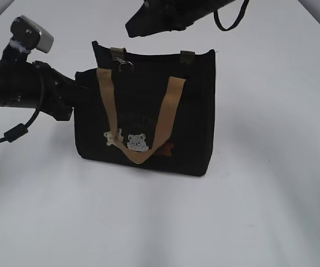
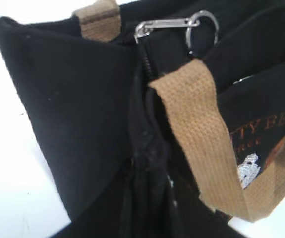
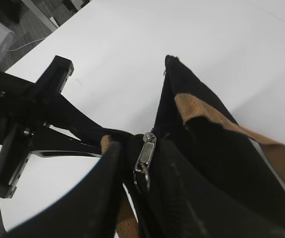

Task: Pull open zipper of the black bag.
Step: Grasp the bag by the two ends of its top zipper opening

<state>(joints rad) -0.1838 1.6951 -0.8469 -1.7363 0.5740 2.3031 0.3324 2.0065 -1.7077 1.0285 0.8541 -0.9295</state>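
- As the left arm reaches in low from the left edge, its left tool point(image 3: 96, 138) is pinched narrow on the near end of the black bag point(image 1: 196, 111), fabric caught between its fingers.
- Bag stands upright on the white tabletop point(image 1: 249, 211), about mid-scene, front face toward the exterior camera, left end pressed against that arm.
- Up on the top rim, near the bag's left end, sits the silver pull point(image 2: 163, 25), lying flat, with its metal ring point(image 2: 205, 24) hanging off the far tip.
- From the slider, the zipper point(image 2: 147, 74) runs down the bag's end as a line of dark teeth; to the right of the slider the top is still closed.
- Just below the pull, a tan handle point(image 1: 108, 100) drops down the front in a long V and climbs back up on the right.
- Inside that V, low on the front, two small bear patches point(image 1: 137, 142) sit side by side, faint lettering above them.
- Above the bag, the right tool point(image 1: 131, 29) hangs just over the rim, tip pointing down-left toward the pull.
- From its own wrist camera, its two dark fingers stand parted with the silver pull in the gap between them; whether either finger touches the metal, I cannot tell.
- Further right, a tan strap tab point(image 1: 187, 55) caps the rear rim, and the bag's right corner stands square and untouched.
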